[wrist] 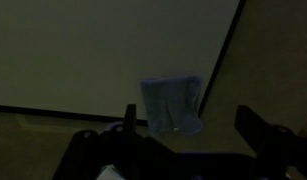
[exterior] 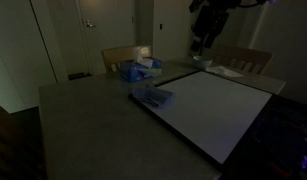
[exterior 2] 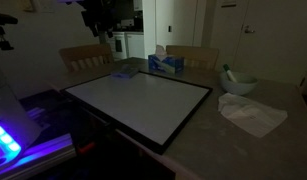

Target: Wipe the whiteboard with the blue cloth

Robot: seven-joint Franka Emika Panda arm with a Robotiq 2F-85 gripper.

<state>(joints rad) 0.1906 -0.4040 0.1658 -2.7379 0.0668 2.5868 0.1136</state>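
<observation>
well, gripper [exterior: 202, 46] wide open, up in air; blue cloth [exterior: 153, 97] at whiteboard [exterior: 208, 115] edge.

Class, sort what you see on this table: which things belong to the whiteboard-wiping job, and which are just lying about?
For the job:
whiteboard
blue cloth, at the board's edge
gripper, open, raised above the table

Lying about:
tissue box
white cloth
bowl

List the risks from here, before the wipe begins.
1. The cloth lies by the whiteboard frame; the open gripper, high above, may strike the frame or pinch only a fold.
2. The tissue box stands close to the cloth and could get knocked on the way down.
</observation>
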